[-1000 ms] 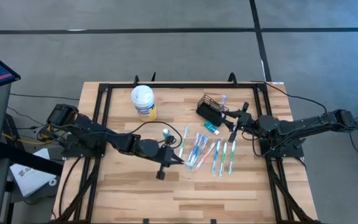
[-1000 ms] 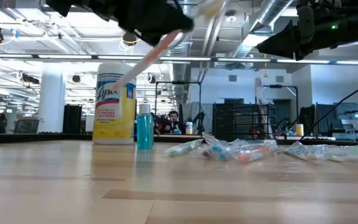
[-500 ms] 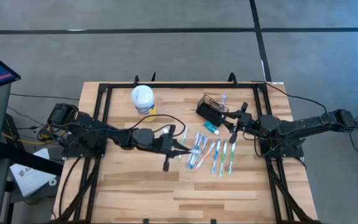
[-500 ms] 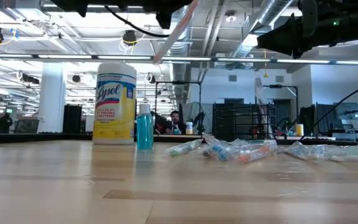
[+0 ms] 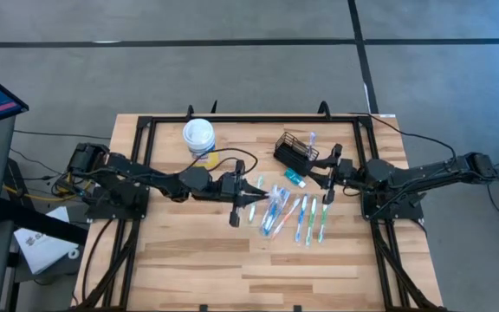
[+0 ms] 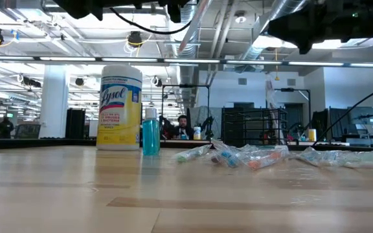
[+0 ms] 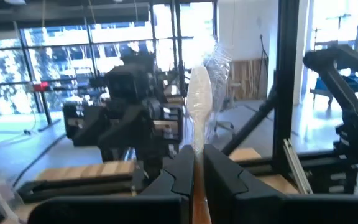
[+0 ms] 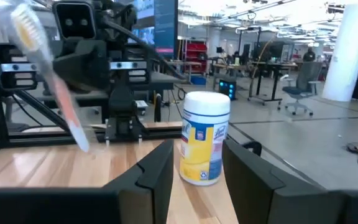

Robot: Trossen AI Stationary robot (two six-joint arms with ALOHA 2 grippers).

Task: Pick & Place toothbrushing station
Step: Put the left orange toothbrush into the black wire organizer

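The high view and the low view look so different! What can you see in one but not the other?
Only the high view shows both whole arms, with the left gripper lifted and holding a wrapped toothbrush.

Only the low view shows the room behind, a seated person, and a blue bottle.

Both show the yellow wipes canister, the black mesh caddy and wrapped toothbrushes on the wooden table.

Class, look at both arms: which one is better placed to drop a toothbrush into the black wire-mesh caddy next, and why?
Probably the left. The left gripper already clamps a wrapped toothbrush lifted off the table. The right gripper is open and empty, though it hovers closer to the black wire-mesh caddy.
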